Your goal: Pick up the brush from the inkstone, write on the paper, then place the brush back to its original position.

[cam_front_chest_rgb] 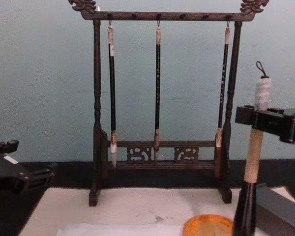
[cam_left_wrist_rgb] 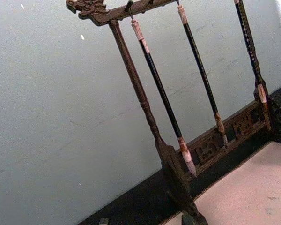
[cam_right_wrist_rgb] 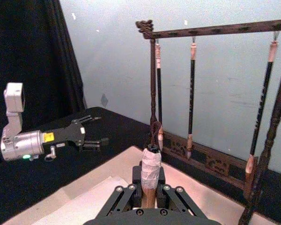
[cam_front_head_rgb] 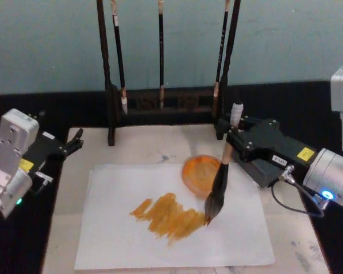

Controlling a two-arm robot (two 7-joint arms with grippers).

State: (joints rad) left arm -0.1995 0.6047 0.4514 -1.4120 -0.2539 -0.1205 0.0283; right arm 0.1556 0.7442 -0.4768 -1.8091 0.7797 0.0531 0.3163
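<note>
The right gripper [cam_front_head_rgb: 233, 142] is closed on the tan wooden handle of the large calligraphy brush [cam_front_head_rgb: 219, 185], clamping it just below the brush's white-wrapped end with its dark loop. In the chest view the gripper [cam_front_chest_rgb: 258, 119] holds the brush [cam_front_chest_rgb: 253, 157] nearly upright. In the head view the white end leans slightly toward 1 o'clock, and the black lower shaft and dark bushy bristles point down toward 7 o'clock. The right wrist view looks along the handle [cam_right_wrist_rgb: 150, 171] from between the black fingers [cam_right_wrist_rgb: 124, 199].

The bristle tip appears to meet the thin white sheet of paper [cam_front_head_rgb: 126, 242] at the 3 o'clock end of a broad orange smear [cam_front_head_rgb: 168, 217] of overlapping strokes. At 12 o'clock from the tip, partly behind the brush shaft, the round, shallow orange dish [cam_front_head_rgb: 199, 174] rests on the sheet's far edge. The paper lies on a larger cream mat [cam_front_head_rgb: 143, 142].

At the mat's 12 o'clock edge stands a dark wooden rack [cam_front_chest_rgb: 96, 128] with three thin black brushes [cam_front_chest_rgb: 157, 88] hanging from its top bar.

The left gripper [cam_front_head_rgb: 75, 142] hovers at about 10 o'clock of the mat, over the black bench [cam_front_head_rgb: 57, 108]. Its fingers are spread and hold nothing, as the right wrist view shows [cam_right_wrist_rgb: 94, 131].
</note>
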